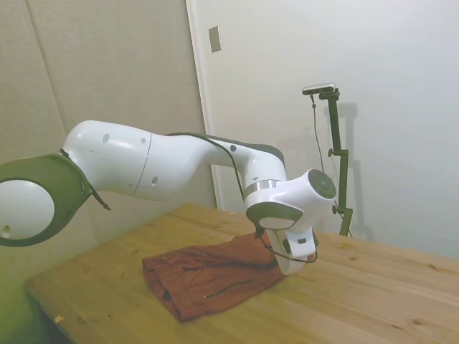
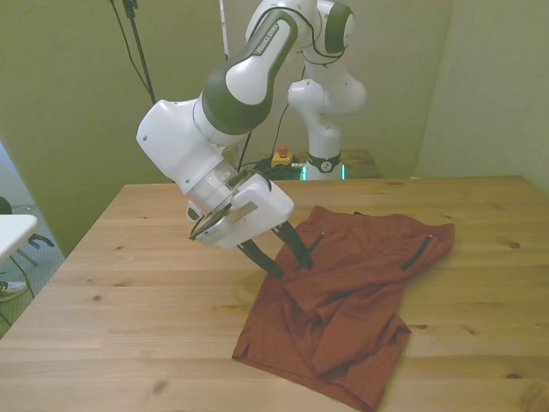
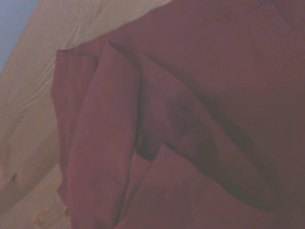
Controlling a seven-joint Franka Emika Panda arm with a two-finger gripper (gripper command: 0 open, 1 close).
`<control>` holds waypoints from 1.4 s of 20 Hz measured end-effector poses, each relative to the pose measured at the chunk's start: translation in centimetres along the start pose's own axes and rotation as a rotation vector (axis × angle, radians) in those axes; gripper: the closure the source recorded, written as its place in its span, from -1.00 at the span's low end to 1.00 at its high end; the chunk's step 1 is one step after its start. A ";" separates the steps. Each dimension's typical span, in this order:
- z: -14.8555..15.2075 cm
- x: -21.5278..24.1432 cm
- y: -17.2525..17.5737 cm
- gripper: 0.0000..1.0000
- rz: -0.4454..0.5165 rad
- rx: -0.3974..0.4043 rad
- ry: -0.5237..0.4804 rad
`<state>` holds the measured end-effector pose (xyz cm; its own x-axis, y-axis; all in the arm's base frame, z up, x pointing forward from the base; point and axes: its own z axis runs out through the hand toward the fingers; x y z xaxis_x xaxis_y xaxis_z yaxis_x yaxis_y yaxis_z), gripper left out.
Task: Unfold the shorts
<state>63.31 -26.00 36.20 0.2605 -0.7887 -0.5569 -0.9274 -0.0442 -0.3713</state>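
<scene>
The rust-orange shorts (image 2: 364, 287) lie crumpled on the wooden table (image 2: 129, 283), with folded layers bunched toward the near edge and a dark pocket slit (image 2: 425, 251) toward the front view's right. My gripper (image 2: 290, 264) is open, its two dark fingers spread and tilted down onto the shorts' edge on the front view's left, with nothing clamped between them. In the side view the shorts (image 1: 208, 279) lie under the white hand, which hides the fingers. Close up, the wrist view shows overlapping folds of the shorts (image 3: 190, 119) over the wood.
Bare table (image 1: 373, 301) surrounds the shorts on all sides. A red button box (image 2: 280, 157) sits behind the table's far edge by the robot base. Off the table at the front view's left stands a white object (image 2: 13, 232).
</scene>
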 end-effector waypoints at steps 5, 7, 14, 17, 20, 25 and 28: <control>1.8 1.2 0.5 -1.00 0.027 -0.020 -0.008; 2.0 1.2 0.3 -1.00 0.024 -0.021 -0.008; 2.7 1.0 -1.0 -1.00 -0.001 -0.019 -0.009; 3.5 0.7 -1.9 -1.00 -0.021 -0.021 -0.022; 4.0 0.8 -2.7 -1.00 -0.055 -0.023 -0.045; 4.8 0.8 -3.6 1.00 -0.083 -0.025 -0.065; 5.1 0.8 -4.0 1.00 -0.090 -0.025 -0.067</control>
<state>68.59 -23.35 33.41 0.3595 -0.7382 -0.5708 -0.9056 -0.1287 -0.4041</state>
